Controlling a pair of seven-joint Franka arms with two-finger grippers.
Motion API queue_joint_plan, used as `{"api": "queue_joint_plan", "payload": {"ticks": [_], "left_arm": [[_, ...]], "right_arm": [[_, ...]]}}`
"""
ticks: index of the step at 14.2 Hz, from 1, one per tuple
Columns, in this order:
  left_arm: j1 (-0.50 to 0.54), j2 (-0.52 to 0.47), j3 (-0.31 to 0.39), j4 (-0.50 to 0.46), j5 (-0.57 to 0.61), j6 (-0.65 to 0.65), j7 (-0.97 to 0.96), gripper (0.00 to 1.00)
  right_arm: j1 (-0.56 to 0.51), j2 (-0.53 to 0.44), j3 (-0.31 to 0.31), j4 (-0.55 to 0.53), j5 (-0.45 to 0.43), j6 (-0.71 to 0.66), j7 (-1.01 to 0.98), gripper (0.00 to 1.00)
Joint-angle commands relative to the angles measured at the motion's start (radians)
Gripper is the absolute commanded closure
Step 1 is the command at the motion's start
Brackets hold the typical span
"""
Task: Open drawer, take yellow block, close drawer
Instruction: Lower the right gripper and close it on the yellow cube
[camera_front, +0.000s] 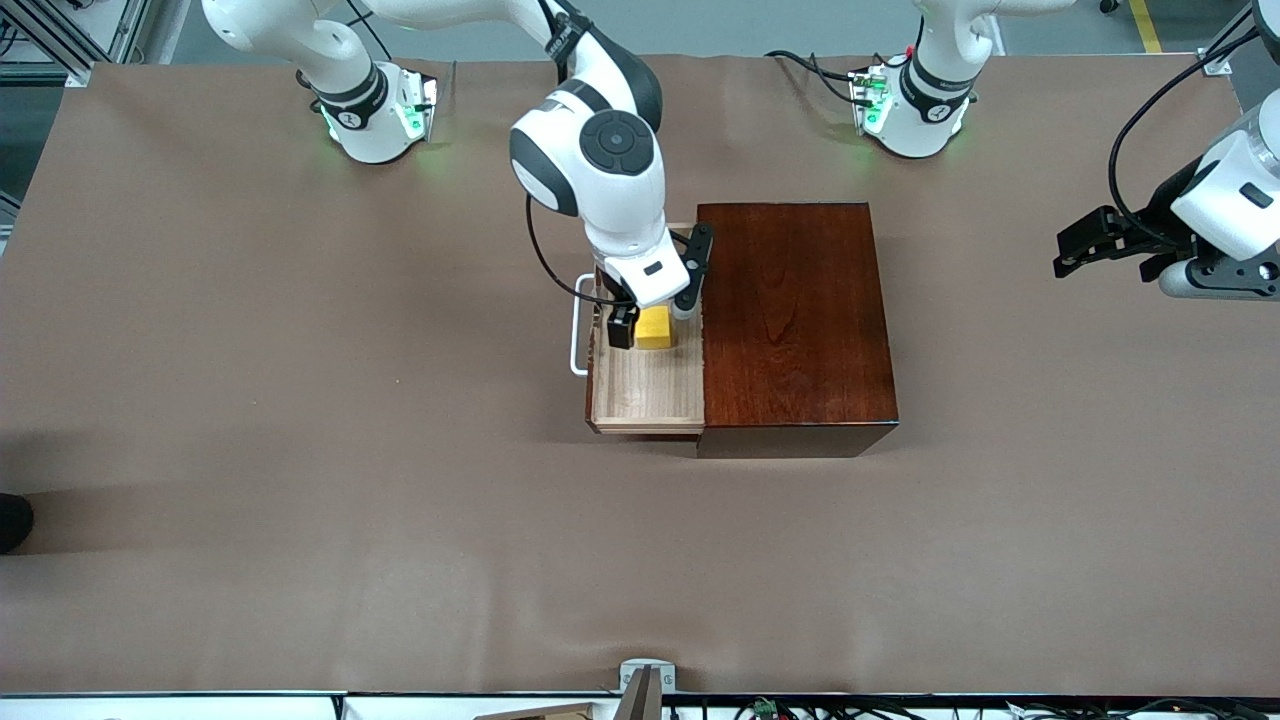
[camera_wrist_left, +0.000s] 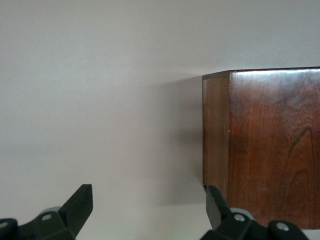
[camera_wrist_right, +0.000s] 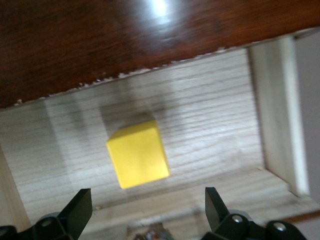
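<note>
The drawer (camera_front: 645, 395) stands pulled out of the dark reddish-brown box (camera_front: 795, 320) toward the right arm's end of the table, its white handle (camera_front: 577, 340) outermost. The yellow block (camera_front: 655, 328) lies on the drawer's pale floor. My right gripper (camera_front: 652, 318) is open, held above the drawer, with the block below the fingers. In the right wrist view the block (camera_wrist_right: 138, 154) sits on the drawer floor (camera_wrist_right: 210, 110) just ahead of the open right gripper (camera_wrist_right: 147, 200). My left gripper (camera_front: 1065, 262) waits open over the table; it (camera_wrist_left: 148, 197) sees the box (camera_wrist_left: 270, 145).
Brown cloth covers the table. The arms' bases stand along the table edge farthest from the front camera. A small grey mount (camera_front: 645, 680) sits at the edge nearest the front camera. A dark object (camera_front: 12, 520) shows at the right arm's end.
</note>
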Motion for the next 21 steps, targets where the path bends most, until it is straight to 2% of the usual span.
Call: {"api": "queue_joint_plan", "payload": {"ticks": [1,11,12,13,14,18,21], "left_arm": [[0.004,0.009,-0.006,0.021,0.021,-0.001,-0.012,0.0],[-0.001,0.029,-0.006,0.05,0.013,-0.003,-0.014,0.0],[-0.004,0.029,-0.006,0.049,0.012,-0.007,-0.014,0.0],[-0.007,0.027,-0.007,0.05,0.012,-0.012,-0.012,0.0],[-0.008,0.027,-0.007,0.05,0.01,-0.012,-0.009,0.0],[-0.008,0.027,-0.014,0.052,0.01,-0.038,-0.007,0.0],[-0.01,0.027,-0.015,0.053,0.012,-0.041,-0.009,0.0]], "right_arm": [[0.02,0.044,-0.004,0.017,0.05,0.001,-0.016,0.0],[0.04,0.107,-0.007,0.023,0.016,0.081,-0.019,0.0],[0.04,0.11,-0.007,0.023,0.015,0.089,-0.03,0.07],[0.038,0.11,-0.005,0.023,0.018,0.095,-0.036,0.77],[0.038,0.11,-0.005,0.023,0.018,0.095,-0.032,1.0],[0.038,0.093,-0.007,0.034,0.015,0.087,-0.033,1.0],[0.032,0.037,-0.007,0.045,0.016,0.07,-0.039,1.0]]}}
